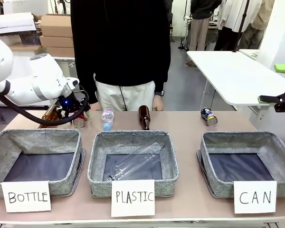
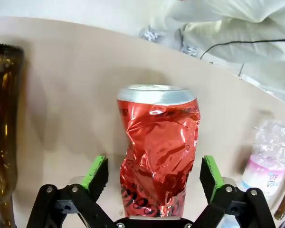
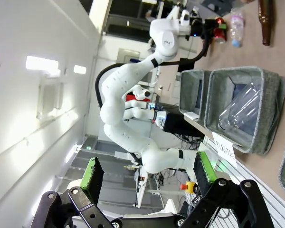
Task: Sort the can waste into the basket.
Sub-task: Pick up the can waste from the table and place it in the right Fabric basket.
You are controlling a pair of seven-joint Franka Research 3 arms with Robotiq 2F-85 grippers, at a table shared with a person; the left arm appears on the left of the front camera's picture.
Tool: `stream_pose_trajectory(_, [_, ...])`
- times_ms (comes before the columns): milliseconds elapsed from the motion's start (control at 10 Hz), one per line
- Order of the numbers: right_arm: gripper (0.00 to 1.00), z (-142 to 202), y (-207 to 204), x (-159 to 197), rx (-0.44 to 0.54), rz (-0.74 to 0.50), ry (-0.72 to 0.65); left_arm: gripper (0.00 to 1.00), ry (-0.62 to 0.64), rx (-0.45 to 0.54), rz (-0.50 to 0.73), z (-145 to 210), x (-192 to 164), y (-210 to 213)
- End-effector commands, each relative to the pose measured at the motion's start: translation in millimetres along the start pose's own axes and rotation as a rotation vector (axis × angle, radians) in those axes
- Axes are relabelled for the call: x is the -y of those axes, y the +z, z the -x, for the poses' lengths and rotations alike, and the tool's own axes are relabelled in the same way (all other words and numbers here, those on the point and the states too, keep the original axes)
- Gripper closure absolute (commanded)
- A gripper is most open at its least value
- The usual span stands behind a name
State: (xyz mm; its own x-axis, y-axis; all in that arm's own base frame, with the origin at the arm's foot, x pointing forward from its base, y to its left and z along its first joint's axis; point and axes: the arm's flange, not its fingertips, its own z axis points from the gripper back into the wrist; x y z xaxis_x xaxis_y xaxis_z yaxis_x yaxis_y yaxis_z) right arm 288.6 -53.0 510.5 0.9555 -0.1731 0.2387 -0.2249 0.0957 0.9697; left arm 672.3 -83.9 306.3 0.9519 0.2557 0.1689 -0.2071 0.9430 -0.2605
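A dented red can (image 2: pixel 159 147) lies on the tan table with its silver top pointing away. My left gripper (image 2: pixel 154 176) is open, one green pad on each side of the can's lower half and small gaps in between. From the front, this gripper (image 1: pixel 74 114) is low at the table's far left, right over the red can (image 1: pixel 79 122). A dark blue can (image 1: pixel 209 116) lies on its side at the far right. The grey basket (image 1: pixel 206 164) with the card "CAN" stands in front of it, holding nothing. My right gripper (image 3: pixel 148 173) is open and holds nothing; it hovers off the table's right edge (image 1: pixel 281 101).
Grey baskets marked "BOTTLE" (image 1: pixel 78 156) and "PLASTIC" (image 1: pixel 170 159) stand in the front row; the middle one holds a clear plastic bottle. A brown bottle (image 1: pixel 50 115) lies left of the red can, a small plastic bottle (image 1: pixel 107 118) to its right. Another brown bottle (image 1: pixel 144 117) lies mid-table. A person stands at the far side.
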Motion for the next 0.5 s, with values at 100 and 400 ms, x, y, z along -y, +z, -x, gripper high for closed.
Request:
stream_pose_trajectory(100, [0.00,-3.6,-0.8,-2.3,0.008,-0.019,0.029,0.00,0.052,-0.001,-0.052,-4.6,5.4,-0.3])
stream_pose_trajectory(400, [0.00,-3.6,-0.8,-2.3,0.008,-0.019,0.029,0.80,0.072,0.025,-0.081,-3.3,4.7,4.0])
